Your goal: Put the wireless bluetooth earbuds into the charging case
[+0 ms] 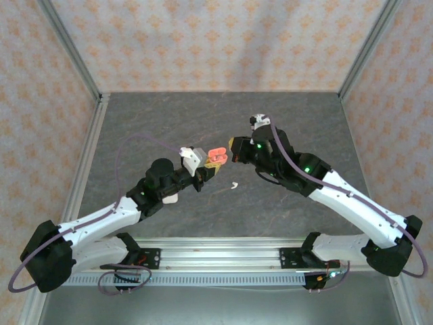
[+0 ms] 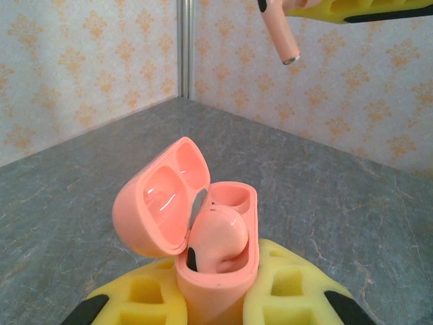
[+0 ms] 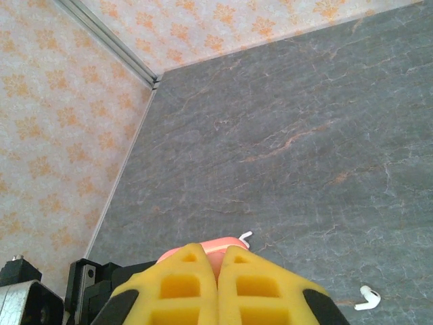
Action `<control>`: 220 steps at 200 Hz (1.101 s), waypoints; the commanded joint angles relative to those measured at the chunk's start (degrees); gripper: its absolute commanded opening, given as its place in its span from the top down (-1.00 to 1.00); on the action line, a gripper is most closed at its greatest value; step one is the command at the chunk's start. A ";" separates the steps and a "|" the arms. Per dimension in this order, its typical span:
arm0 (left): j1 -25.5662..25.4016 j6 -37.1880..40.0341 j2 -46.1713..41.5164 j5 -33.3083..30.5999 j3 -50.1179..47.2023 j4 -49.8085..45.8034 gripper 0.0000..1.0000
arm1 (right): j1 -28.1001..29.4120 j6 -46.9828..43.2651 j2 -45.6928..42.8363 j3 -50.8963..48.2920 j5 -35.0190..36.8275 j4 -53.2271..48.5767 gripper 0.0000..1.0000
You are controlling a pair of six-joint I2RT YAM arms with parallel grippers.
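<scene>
My left gripper [image 2: 216, 288] is shut on the base of an open pinkish-red charging case [image 2: 220, 271], its lid [image 2: 152, 196] swung left. One pinkish-red earbud [image 2: 216, 237] sits in the near slot; the far slot [image 2: 230, 196] is empty. Above and beyond the case, my right gripper [image 2: 298, 5] is shut on the second pinkish-red earbud [image 2: 279, 32], stem pointing down. From above, the left gripper [image 1: 211, 162] and right gripper [image 1: 235, 150] nearly meet over mid-table. The right wrist view shows shut yellow fingers [image 3: 179, 284] over the case [image 3: 203, 245]. Two white earbuds [image 3: 367, 296] [image 3: 245, 236] lie on the table.
A white earbud [image 1: 233, 184] lies on the grey stone-patterned table [image 1: 304, 122] just near of the grippers. A white object [image 1: 170, 198], partly hidden, lies under the left arm. Patterned walls with metal posts enclose the table on three sides.
</scene>
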 commanded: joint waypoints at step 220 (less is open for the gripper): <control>-0.51 -1.30 -5.40 -1.06 0.37 3.47 1.00 | 0.43 -8.34 -1.16 -12.54 -2.81 19.63 1.00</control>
